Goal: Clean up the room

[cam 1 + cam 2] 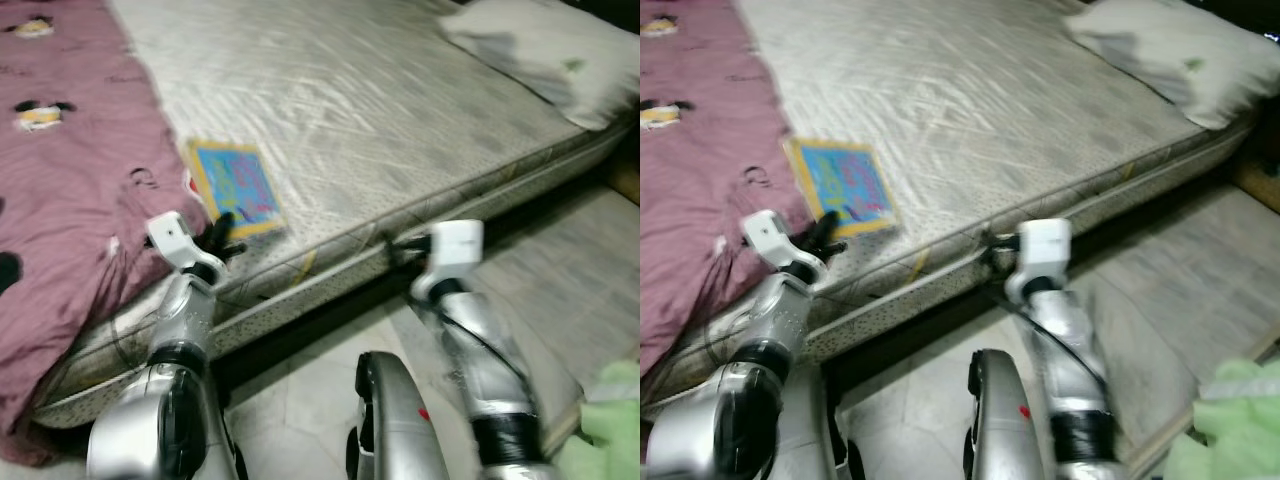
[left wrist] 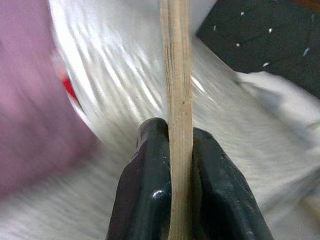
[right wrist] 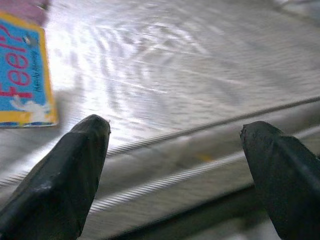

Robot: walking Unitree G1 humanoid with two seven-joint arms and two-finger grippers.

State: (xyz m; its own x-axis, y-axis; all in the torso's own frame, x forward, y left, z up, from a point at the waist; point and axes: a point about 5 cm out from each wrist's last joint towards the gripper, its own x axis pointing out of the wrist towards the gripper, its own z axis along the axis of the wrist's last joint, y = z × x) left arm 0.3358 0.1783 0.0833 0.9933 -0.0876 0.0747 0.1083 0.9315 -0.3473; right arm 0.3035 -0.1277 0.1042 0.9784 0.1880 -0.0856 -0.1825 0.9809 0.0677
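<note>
Blue and yellow, the book (image 1: 232,186) is held in the left tool above the bare mattress (image 1: 380,120) near its front edge, just beside the bunched maroon blanket (image 1: 60,180) that covers the robot's-left part of the bed. Its long axis runs roughly from the near edge of the bed toward the far side, slanted slightly, with the near end angled toward the robot's right. Red lettering shows on the cover in the right wrist view (image 3: 20,75).

At the book's near corner sits the left tool (image 1: 226,236), at the seam between blanket and mattress. In the left wrist view its two black fingers (image 2: 145,195) are pressed against a thin, pale tan edge (image 2: 178,100) that stands up between them and runs straight away from the camera; that edge looks like the book seen side-on.

Further along the bed's front edge, the right tool (image 1: 400,243) hovers at the mattress side, apart from the book, with its fingers (image 3: 65,175) spread wide and nothing between them.

A white pillow (image 1: 545,50) rests at the far right corner of the mattress. Pale floor tiles (image 1: 590,270) show beside the bed, and a light green cloth (image 1: 610,420) lies at the lower right.
</note>
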